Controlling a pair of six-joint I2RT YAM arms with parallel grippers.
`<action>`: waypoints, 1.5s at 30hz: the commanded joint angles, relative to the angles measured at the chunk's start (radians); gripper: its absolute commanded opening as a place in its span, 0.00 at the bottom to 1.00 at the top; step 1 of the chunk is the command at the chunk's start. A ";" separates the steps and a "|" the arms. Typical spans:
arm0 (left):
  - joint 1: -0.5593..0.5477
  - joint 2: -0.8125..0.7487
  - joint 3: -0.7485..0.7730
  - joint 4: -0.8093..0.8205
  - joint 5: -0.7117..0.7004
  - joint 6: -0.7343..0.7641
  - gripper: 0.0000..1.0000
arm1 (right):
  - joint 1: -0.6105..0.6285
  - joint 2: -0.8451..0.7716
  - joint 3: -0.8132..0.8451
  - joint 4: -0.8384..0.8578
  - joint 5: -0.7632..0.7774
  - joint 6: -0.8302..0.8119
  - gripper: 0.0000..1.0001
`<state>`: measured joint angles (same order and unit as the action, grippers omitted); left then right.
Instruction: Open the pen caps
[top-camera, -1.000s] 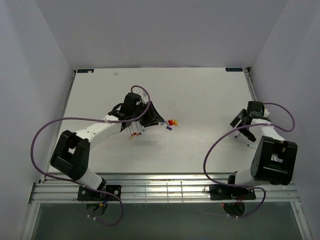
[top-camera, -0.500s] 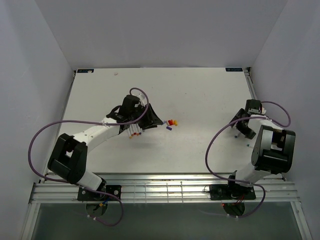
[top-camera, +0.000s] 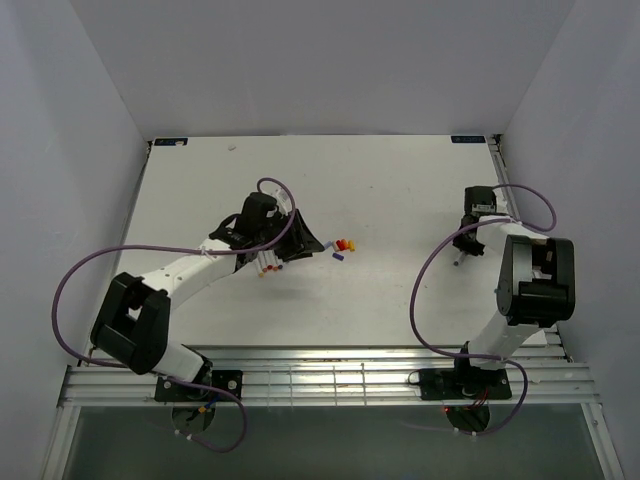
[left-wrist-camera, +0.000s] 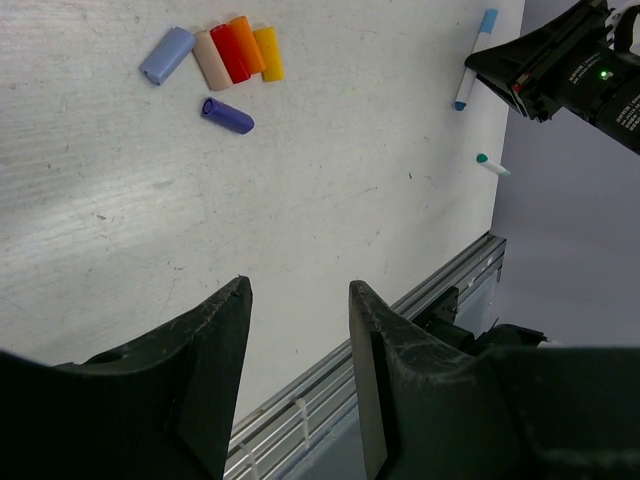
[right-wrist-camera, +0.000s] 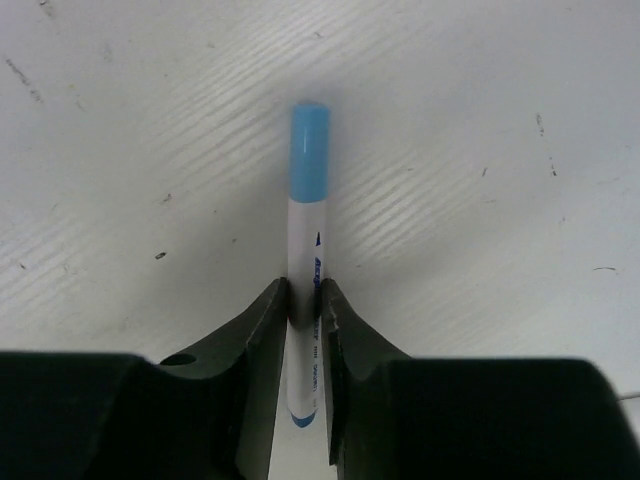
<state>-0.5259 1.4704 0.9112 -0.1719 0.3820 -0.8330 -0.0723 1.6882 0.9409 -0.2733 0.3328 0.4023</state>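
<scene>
Several loose pen caps (left-wrist-camera: 229, 53) lie in a row on the white table: pale blue, beige, red, orange and yellow, with a purple cap (left-wrist-camera: 227, 115) just below them. From above the same caps (top-camera: 345, 244) sit right of my left gripper (top-camera: 322, 244). That left gripper (left-wrist-camera: 300, 285) is open with nothing between its fingers. My right gripper (right-wrist-camera: 305, 290) is shut on the white barrel of a blue pen (right-wrist-camera: 303, 250). Its light blue cap (right-wrist-camera: 310, 140) sticks out ahead of the fingertips. The right gripper (top-camera: 466, 243) is at the table's right side.
A bundle of white pen barrels (top-camera: 270, 264) lies under my left wrist. A short green-tipped pen (left-wrist-camera: 492, 165) lies near the right arm. The metal rail (top-camera: 330, 375) runs along the table's near edge, and grey walls close off the other three sides.
My right gripper has swung away from the near edge, come down over the blue pen and closed on its barrel. The left arm has barely moved.
</scene>
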 joint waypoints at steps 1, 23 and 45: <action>-0.003 -0.076 -0.031 0.005 0.000 0.018 0.54 | 0.054 0.054 -0.013 -0.086 0.029 -0.005 0.23; 0.043 -0.167 -0.084 0.163 0.179 -0.080 0.57 | 0.523 -0.300 -0.125 0.359 -1.006 -0.033 0.08; 0.035 -0.298 -0.110 0.006 -0.087 -0.029 0.60 | 0.749 -0.231 -0.053 0.416 -0.950 0.047 0.08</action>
<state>-0.4885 1.2415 0.8093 -0.1043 0.3889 -0.8898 0.6636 1.4712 0.8402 0.1455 -0.6380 0.4736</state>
